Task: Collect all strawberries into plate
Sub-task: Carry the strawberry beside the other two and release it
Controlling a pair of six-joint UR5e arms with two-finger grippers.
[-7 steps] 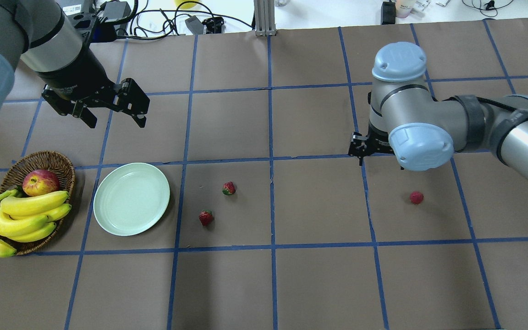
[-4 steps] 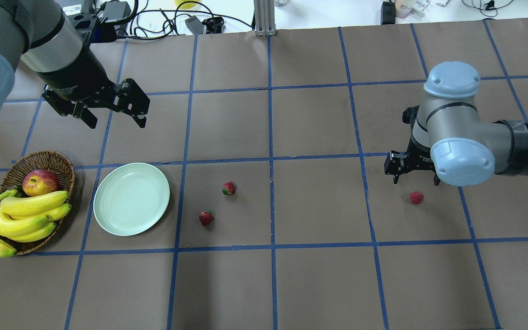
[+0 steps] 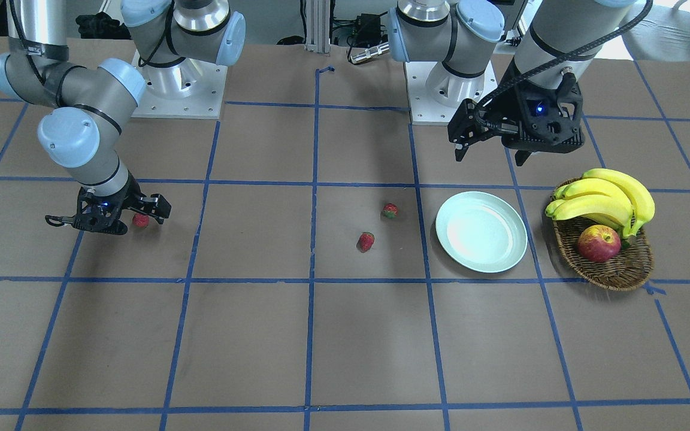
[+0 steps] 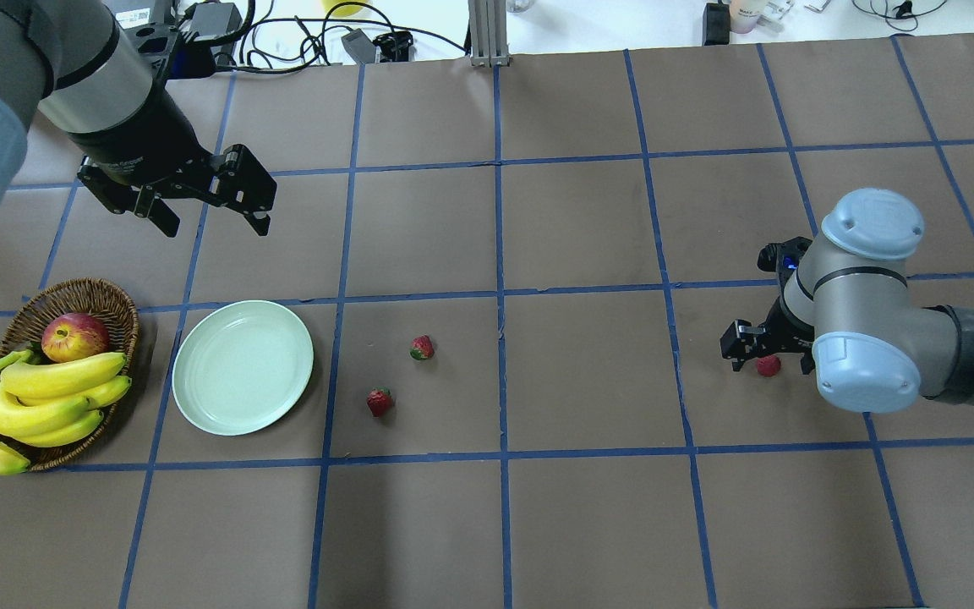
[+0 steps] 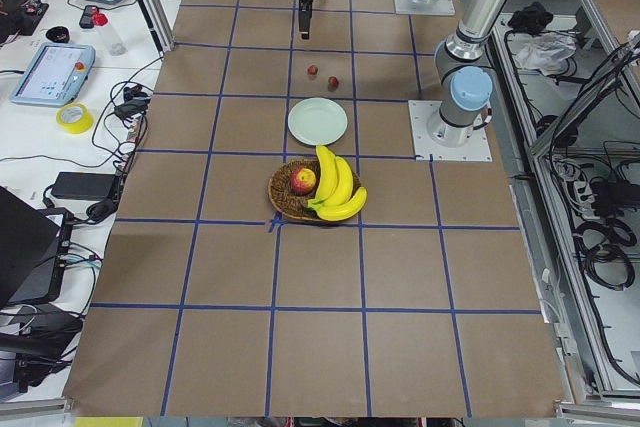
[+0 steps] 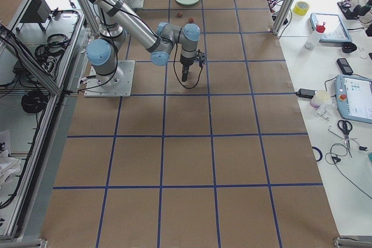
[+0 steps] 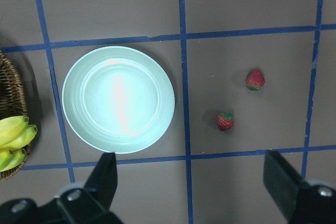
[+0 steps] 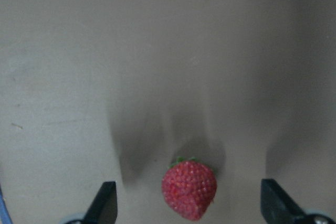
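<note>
Between the parted jaws of the right claw (image 8: 190, 203) sits one strawberry (image 8: 189, 190)

Red strawberries (image 4: 422, 348) with green caps dot a brown desk (image 4: 588, 524) gridded in blue tape (image 4: 501, 254). At nine o'clock, a glossy mint-green plate (image 4: 242, 368), then a brown woven basket (image 4: 106, 296) of yellow bananas (image 4: 64, 376) and a red-yellow apple (image 4: 74, 336). The left gripper (image 4: 216, 229) and right gripper (image 4: 768, 365) are black.
</note>
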